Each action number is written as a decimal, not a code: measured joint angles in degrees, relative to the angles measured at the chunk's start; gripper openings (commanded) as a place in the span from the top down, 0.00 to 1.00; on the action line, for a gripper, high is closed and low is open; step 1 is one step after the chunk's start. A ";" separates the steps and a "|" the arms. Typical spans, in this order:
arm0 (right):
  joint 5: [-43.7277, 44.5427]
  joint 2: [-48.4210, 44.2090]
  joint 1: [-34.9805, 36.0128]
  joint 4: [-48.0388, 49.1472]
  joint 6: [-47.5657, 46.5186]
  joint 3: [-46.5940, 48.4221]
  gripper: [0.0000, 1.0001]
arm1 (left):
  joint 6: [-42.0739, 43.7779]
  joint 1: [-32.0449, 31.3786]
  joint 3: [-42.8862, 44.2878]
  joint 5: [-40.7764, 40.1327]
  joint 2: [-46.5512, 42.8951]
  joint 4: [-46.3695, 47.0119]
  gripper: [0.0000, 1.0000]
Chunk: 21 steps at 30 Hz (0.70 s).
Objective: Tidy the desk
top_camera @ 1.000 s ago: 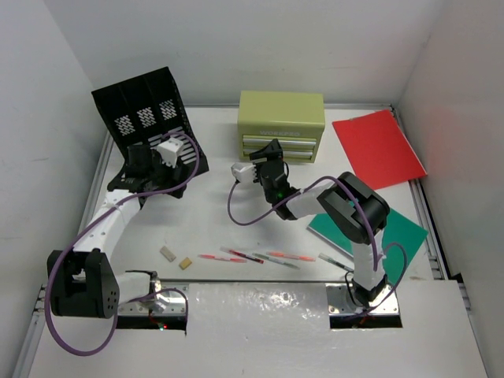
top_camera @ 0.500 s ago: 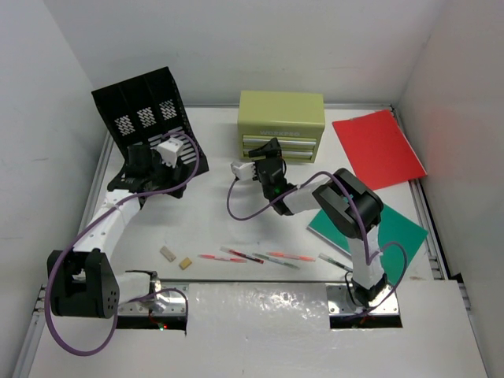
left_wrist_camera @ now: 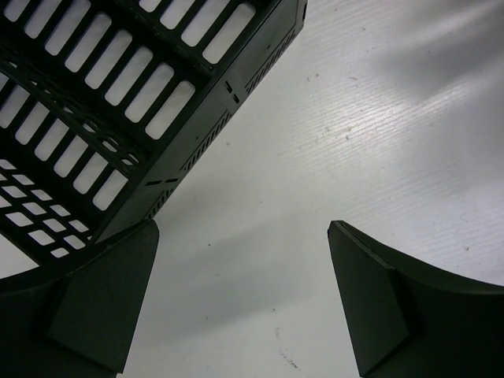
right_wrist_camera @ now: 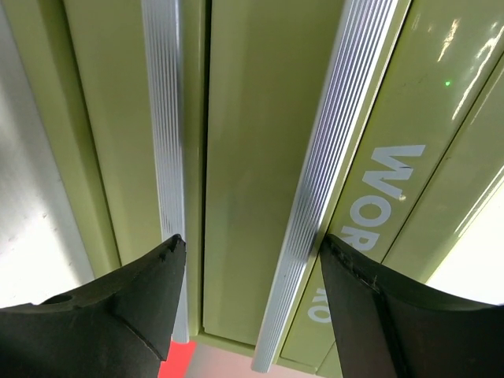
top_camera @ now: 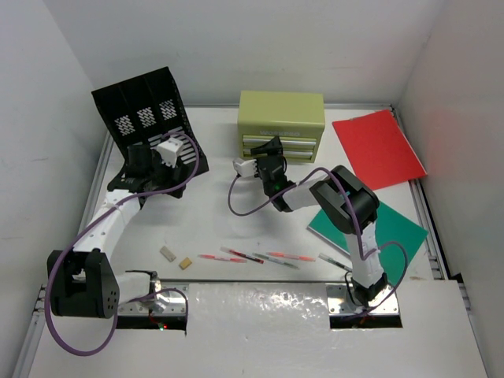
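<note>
Both hands spread; opening a drawer (right_wrist_camera: 260, 142) looks like the step.
Left hand (left_wrist_camera: 244, 303) sits by the rack (left_wrist_camera: 118, 102) on the white bench (left_wrist_camera: 354, 118); right hand (right_wrist_camera: 252, 303) faces the green chest (top_camera: 281, 114): pinch one silver rail (right_wrist_camera: 315, 205), pull straight or the chest slides.

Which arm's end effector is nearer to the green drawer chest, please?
Right. The right end effector faces the front of the drawer chest at close range; the left end effector is off to its left, beside the file rack.
</note>
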 measured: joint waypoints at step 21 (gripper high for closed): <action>2.10 1.77 0.13 5.77 -1.68 2.12 0.92 | 0.00 0.00 0.00 0.04 0.00 0.00 0.12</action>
